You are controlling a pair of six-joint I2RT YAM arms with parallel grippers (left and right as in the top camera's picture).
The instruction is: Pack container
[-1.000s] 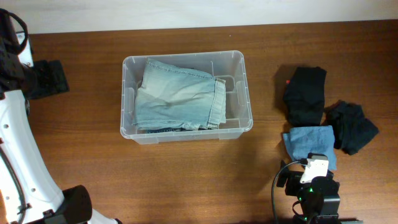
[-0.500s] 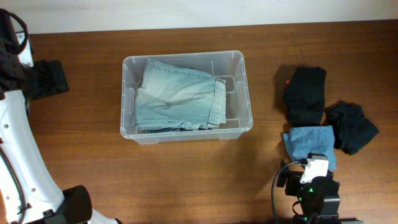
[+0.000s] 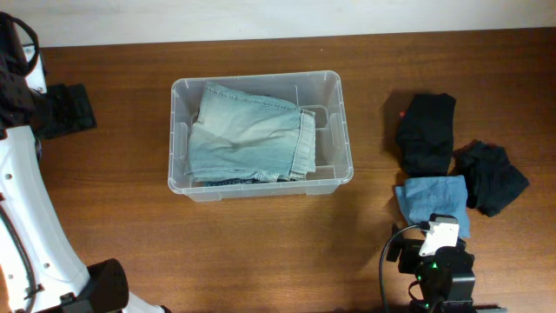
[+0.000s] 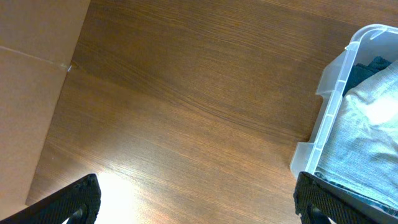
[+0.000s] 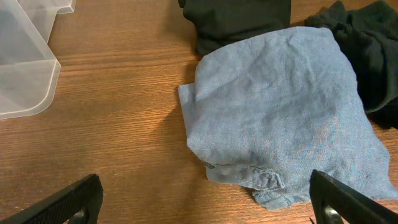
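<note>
The clear bin (image 3: pixel 333 130) sits mid-counter (image 3: pixel 130 217), folded jeans (image 3: pixel 248 135) hiding its base. Left jaws and right jaws are spread wide and empty, with only their tips in view. A blue cloth (image 5: pixel 273 106) lies near the right pair.

Dark reddish-brown wooden table (image 3: pixel 261 252), its grain running lengthwise, fills nearly the whole overhead view. Beyond the table's far edge runs a plain, off-white pale strip (image 3: pixel 261 17); whether it is wall or floor cannot be told. Past one edge of the table, the left wrist view shows a flat tan surface (image 4: pixel 28 106) crossed by a thin seam (image 4: pixel 37 57). A soft bright glare (image 4: pixel 134 186) lies on the table's wood near that edge
</note>
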